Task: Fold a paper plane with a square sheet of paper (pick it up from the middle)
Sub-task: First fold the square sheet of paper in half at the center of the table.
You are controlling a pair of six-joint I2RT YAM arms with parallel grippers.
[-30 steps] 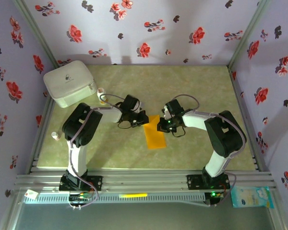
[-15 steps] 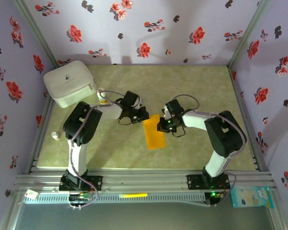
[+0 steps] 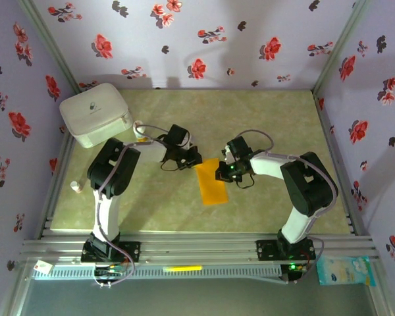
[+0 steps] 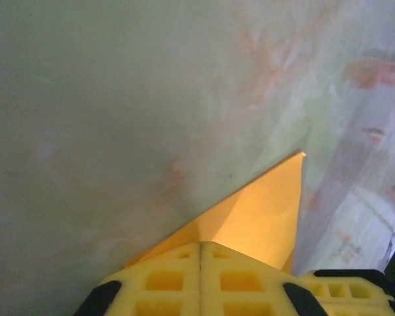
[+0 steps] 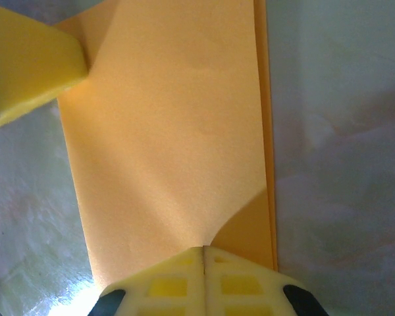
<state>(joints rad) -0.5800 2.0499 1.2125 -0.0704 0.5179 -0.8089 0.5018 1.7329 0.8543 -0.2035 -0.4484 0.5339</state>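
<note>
Now reaches inward from both sides, elbows raised, wrists low over the green table (image 3: 263, 118). Presses on the far left corner of the square sheet of paper (image 3: 212, 185) with the left gripper (image 3: 192, 160), jaws closed. Presses down near the right edge with the right gripper (image 3: 222, 174), jaws likewise closed. Lies mid-table as a narrow folded rectangle, between both wrists.

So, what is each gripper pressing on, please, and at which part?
The square sheet of paper: left gripper presses on its far left corner, right gripper near its right edge.

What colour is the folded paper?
The paper is plain bright orange, clearest from the right wrist.
</note>
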